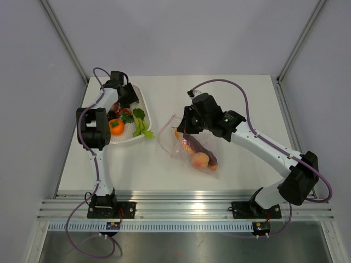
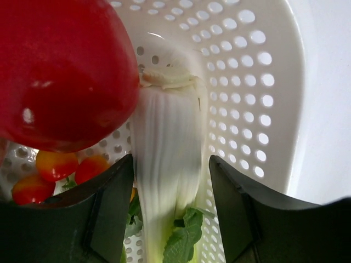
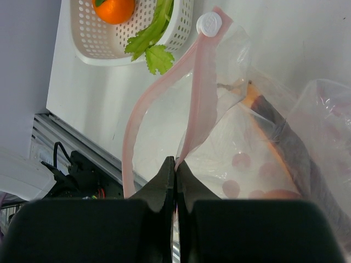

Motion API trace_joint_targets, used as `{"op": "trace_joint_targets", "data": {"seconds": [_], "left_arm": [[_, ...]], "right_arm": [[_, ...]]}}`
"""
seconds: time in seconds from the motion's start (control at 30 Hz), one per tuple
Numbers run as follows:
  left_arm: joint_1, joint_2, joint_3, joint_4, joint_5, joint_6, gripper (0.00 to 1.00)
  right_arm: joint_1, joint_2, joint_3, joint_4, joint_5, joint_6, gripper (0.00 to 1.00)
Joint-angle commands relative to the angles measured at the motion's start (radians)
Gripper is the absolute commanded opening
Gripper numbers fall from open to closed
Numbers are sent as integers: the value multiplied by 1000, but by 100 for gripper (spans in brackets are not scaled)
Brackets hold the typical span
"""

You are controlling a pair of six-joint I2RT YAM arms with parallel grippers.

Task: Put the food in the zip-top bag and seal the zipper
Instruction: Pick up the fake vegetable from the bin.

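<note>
The clear zip-top bag [image 1: 189, 148] lies mid-table with a peach [image 1: 200, 160], a carrot and a dark eggplant [image 3: 285, 142] inside. Its mouth gapes toward the basket. My right gripper [image 3: 176, 161] is shut on the pink zipper [image 3: 200, 93] strip, lifting that edge; a white slider [image 3: 209, 23] sits at the strip's far end. My left gripper [image 2: 171, 164] is down in the white basket [image 2: 258, 82], open, its fingers on either side of the white celery stalk [image 2: 164, 148]. A red tomato [image 2: 60, 71] lies just left of the stalk. A persimmon [image 1: 116, 126] is also in the basket.
The basket [image 1: 143, 98] stands at the table's far left, celery leaves [image 3: 156, 55] hanging over its rim toward the bag. Small red-orange cherry tomatoes [image 2: 55, 164] lie beside my left finger. The aluminium rail [image 1: 186, 205] runs along the near edge.
</note>
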Motion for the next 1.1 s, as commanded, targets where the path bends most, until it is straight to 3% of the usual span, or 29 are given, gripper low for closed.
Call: {"op": "trace_joint_targets", "data": {"seconds": [0.0, 0.2, 0.3, 0.33, 0.4, 0.57, 0.9, 1.07], "left_arm": [[7, 18, -6, 62, 25, -3, 54], [8, -43, -38, 74, 23, 6, 32], [10, -118, -63, 85, 14, 20, 20], [8, -164, -64, 84, 10, 23, 12], [8, -216, -79, 78, 0, 35, 6], [8, -423, -153, 104, -9, 69, 0], [8, -753, -282, 137, -66, 123, 0], [7, -877, -320, 192, -33, 63, 0]], "right_arm": [[9, -4, 43, -8, -13, -19, 4], [9, -7, 39, -8, -14, -10, 4], [9, -7, 37, -5, -23, -6, 4], [9, -8, 37, -1, -25, -4, 4], [9, -10, 34, -3, -25, -1, 4], [9, -14, 22, 15, -29, 8, 4], [9, 7, 46, 55, -55, 40, 3], [10, 35, 42, 143, -91, 119, 2]]}}
